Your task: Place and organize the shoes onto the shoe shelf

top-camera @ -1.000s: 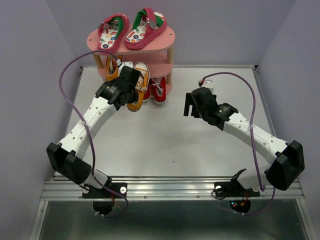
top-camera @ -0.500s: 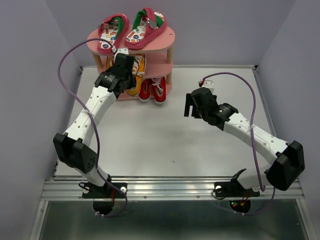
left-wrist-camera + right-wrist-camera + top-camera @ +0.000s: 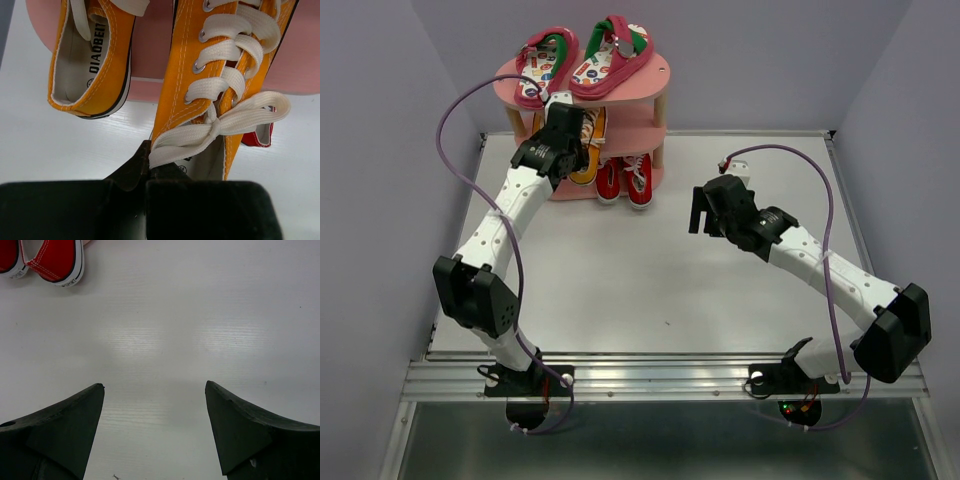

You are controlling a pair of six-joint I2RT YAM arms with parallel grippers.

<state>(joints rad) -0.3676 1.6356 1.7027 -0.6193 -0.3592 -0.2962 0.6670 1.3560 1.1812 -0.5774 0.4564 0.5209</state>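
Over the right half of the worktop, the right gripper is held wide apart, empty. At the far edge, on the shoe shelf's middle board, an orange sneaker's heel is clamped by the left gripper, its mate cut off. The toes of the red sneakers are hidden below it. The flip-flops are on top.

In my top view the shoe shelf stands at the far edge of the table, left of centre, flip-flops side by side on its top board. Middle-tier sneakers sit right under them. Bottom-tier sneakers are lower down to the right, heels poking out front.
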